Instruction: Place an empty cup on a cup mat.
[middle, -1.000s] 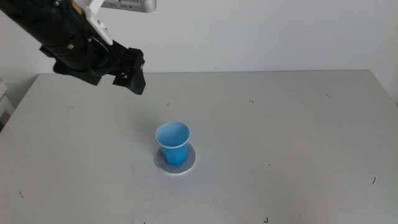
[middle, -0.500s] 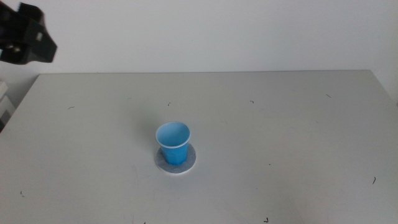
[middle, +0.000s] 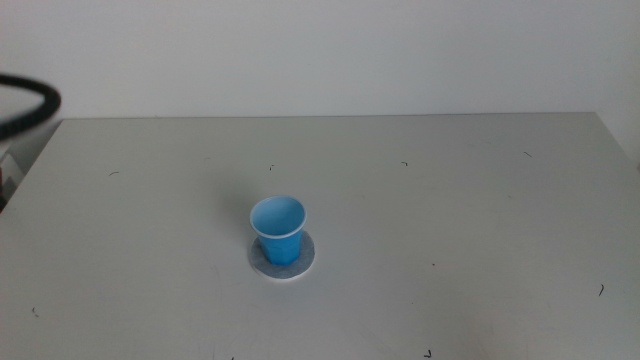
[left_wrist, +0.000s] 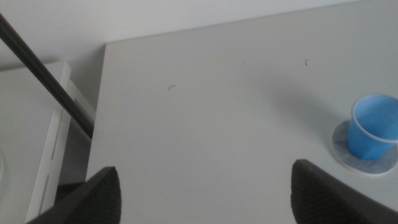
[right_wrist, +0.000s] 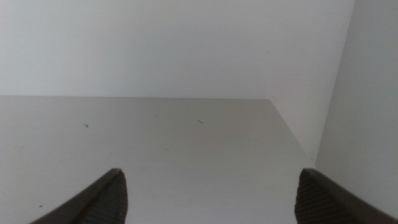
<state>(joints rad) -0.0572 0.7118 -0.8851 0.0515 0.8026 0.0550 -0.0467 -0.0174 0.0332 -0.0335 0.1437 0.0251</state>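
Observation:
The blue cup (middle: 278, 229) stands upright and empty on the grey cup mat (middle: 283, 254) near the middle of the table. No gripper touches it. The left wrist view shows the cup (left_wrist: 373, 135) on the cup mat (left_wrist: 363, 155) well off to one side of my left gripper (left_wrist: 205, 190), which is open, holds nothing and hangs over the table's left part. My right gripper (right_wrist: 211, 193) is open too, over bare table near the right edge, away from the cup. Neither gripper shows in the middle view.
The grey table (middle: 450, 210) carries only small dark specks. A dark cable loop (middle: 30, 100) shows at the far left of the middle view. A white shelf frame (left_wrist: 50, 143) stands past the table's left edge. A white wall lies behind.
The left arm has drawn back to the left and out of the middle view; only a cable loop stays there. The cup and the mat have not moved.

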